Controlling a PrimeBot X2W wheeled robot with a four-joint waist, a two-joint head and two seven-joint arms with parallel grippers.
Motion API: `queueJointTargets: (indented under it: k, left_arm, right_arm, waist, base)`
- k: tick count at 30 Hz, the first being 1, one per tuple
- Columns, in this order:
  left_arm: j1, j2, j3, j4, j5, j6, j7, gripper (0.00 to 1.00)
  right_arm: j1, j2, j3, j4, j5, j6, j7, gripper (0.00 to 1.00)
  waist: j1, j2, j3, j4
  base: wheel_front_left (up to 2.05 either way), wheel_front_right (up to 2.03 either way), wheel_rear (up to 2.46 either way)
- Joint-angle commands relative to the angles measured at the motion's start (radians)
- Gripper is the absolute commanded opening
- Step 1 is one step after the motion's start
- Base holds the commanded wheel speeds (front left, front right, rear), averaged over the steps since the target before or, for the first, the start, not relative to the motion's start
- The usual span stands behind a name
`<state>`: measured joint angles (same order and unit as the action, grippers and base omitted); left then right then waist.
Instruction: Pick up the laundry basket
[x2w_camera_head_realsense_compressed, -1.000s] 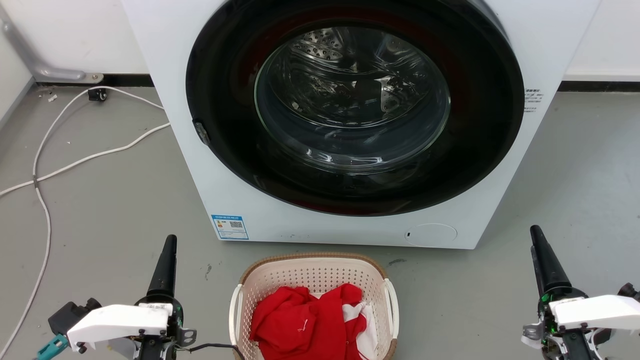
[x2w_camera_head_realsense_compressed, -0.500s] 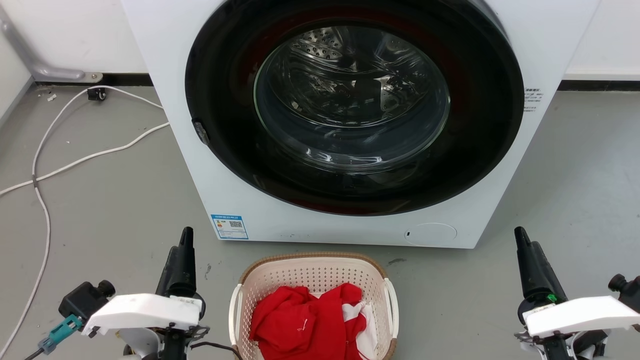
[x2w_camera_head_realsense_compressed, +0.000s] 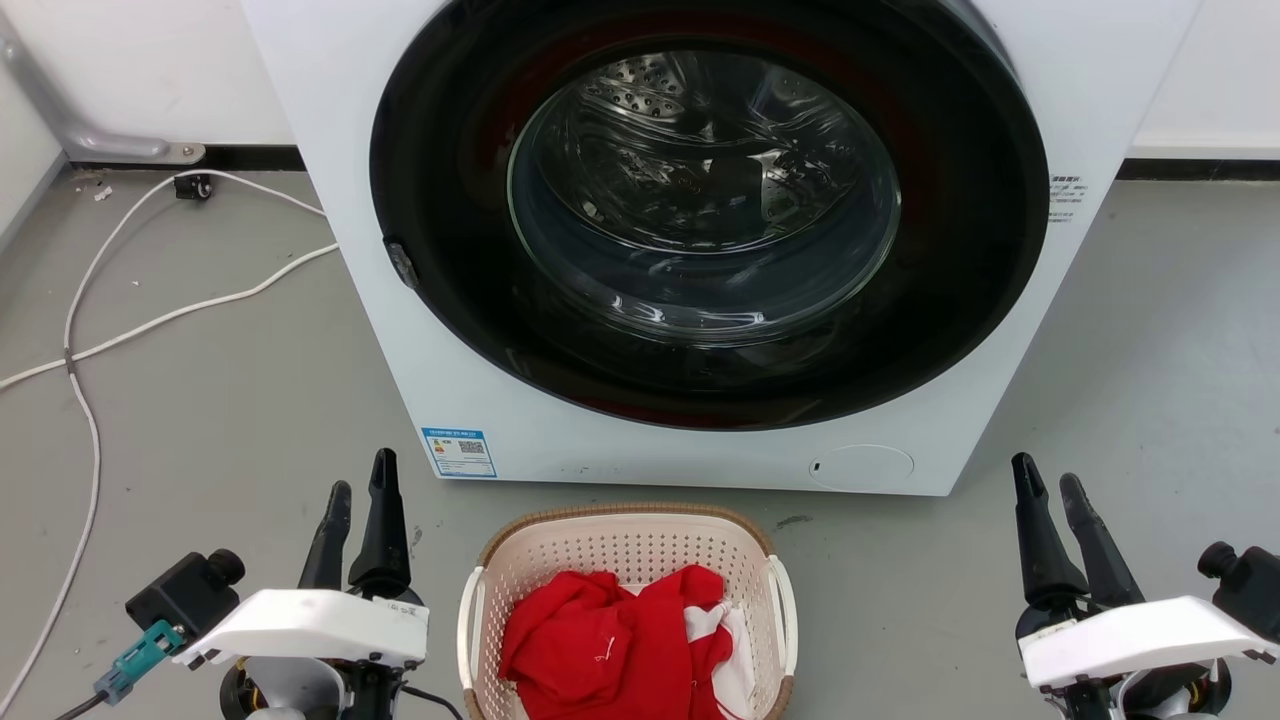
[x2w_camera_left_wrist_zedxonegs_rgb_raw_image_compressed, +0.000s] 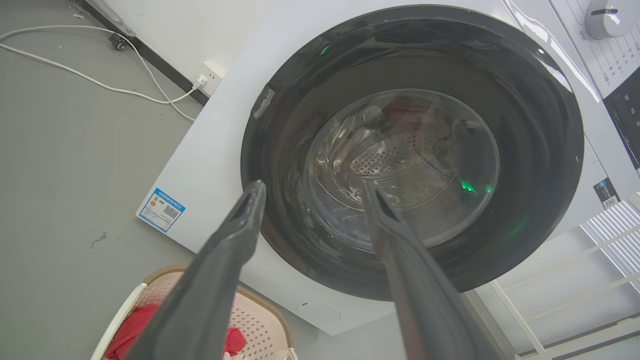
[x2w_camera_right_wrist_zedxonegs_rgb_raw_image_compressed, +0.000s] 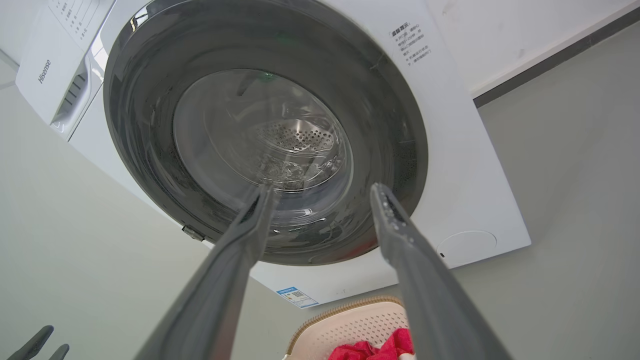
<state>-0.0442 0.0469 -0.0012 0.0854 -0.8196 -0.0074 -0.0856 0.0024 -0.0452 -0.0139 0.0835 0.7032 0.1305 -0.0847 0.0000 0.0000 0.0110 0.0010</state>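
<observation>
The laundry basket (x2w_camera_head_realsense_compressed: 620, 548) stands on the grey floor just in front of the washer, cream with a brown woven rim and white side handles, and holds red and white cloth (x2w_camera_head_realsense_compressed: 615, 645). My left gripper (x2w_camera_head_realsense_compressed: 362, 476) hovers open to the basket's left, apart from it. My right gripper (x2w_camera_head_realsense_compressed: 1046, 472) is open further off on the basket's right. In the left wrist view the left gripper (x2w_camera_left_wrist_zedxonegs_rgb_raw_image_compressed: 314, 186) points at the washer door, with the basket (x2w_camera_left_wrist_zedxonegs_rgb_raw_image_compressed: 252, 320) low in the frame. The right gripper (x2w_camera_right_wrist_zedxonegs_rgb_raw_image_compressed: 321, 189) also faces the door, above the basket (x2w_camera_right_wrist_zedxonegs_rgb_raw_image_compressed: 350, 320).
A white washer (x2w_camera_head_realsense_compressed: 400, 340) with a shut dark round glass door (x2w_camera_head_realsense_compressed: 705, 200) stands right behind the basket. White cables (x2w_camera_head_realsense_compressed: 150, 325) trail over the floor at the left, near the wall. Bare grey floor lies on both sides of the basket.
Both grippers have turned nearly in place. Each showed as a single dark finger before; now two fingers stand apart on each.
</observation>
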Motion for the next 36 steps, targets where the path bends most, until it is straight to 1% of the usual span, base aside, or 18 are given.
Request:
queueJointTargets:
  k: [1, 16, 36]
  left_arm:
    - [0.003, 0.003, -0.005, -0.024, 0.041, 0.004, -0.012, 1.00]
    - [0.014, 0.003, -0.017, -0.059, 0.203, -0.001, -0.053, 1.00]
    - [0.036, 0.004, -0.030, -0.080, 0.421, 0.006, -0.104, 1.00]
  right_arm:
    - [-0.001, -0.004, 0.003, -0.022, -0.036, 0.000, -0.012, 1.00]
    - [0.017, -0.005, 0.023, -0.050, -0.190, 0.000, -0.053, 1.00]
    - [0.042, -0.006, 0.046, -0.079, -0.405, 0.000, -0.104, 1.00]
  waist:
    - [0.0000, 0.0000, 0.001, 0.000]
    - [0.0000, 0.0000, 0.005, 0.000]
    - [0.0000, 0.0000, 0.010, 0.003]
  base:
    - [0.00, 0.00, 0.00]
    - [0.00, 0.00, 0.00]
    - [0.00, 0.00, 0.00]
